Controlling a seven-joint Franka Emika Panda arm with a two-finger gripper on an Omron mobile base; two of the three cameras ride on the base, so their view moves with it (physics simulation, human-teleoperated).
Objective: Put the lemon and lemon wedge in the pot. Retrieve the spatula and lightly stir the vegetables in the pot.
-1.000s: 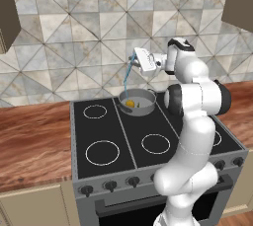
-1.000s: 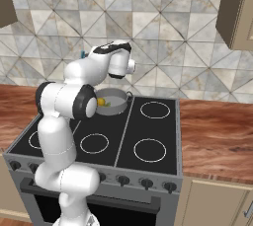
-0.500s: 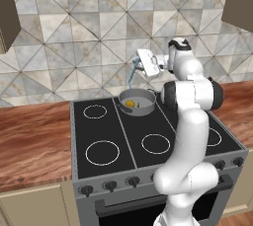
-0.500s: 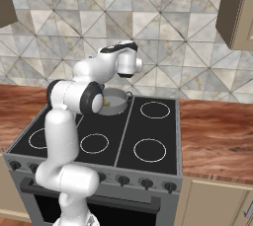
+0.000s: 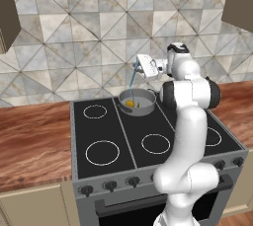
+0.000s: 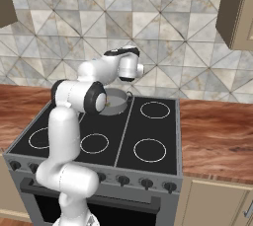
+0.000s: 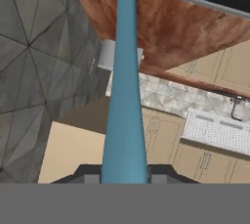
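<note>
The grey pot [image 5: 142,110] stands on the stove's back middle burner, with the yellow lemon [image 5: 130,103] inside it. My gripper [image 5: 140,65] hangs above the pot's far side, shut on the thin handle of the light blue spatula [image 5: 133,78], which slants down into the pot. I cannot make out its head. In the hand view the spatula handle [image 7: 124,96] runs up from between my fingertips [image 7: 86,176]. In the right base view the arm covers part of the pot [image 6: 120,108]. The lemon wedge is too small to see.
The black stove top [image 5: 123,146] has several ringed burners and a row of knobs along its front. Wooden counters [image 5: 34,141] lie on both sides. A tiled wall [image 5: 89,47] rises right behind the pot, and cabinets hang above at both sides.
The hand has swung a little to the right and turned at the wrist, taking the spatula with it. The pot and lemon have stayed put.
</note>
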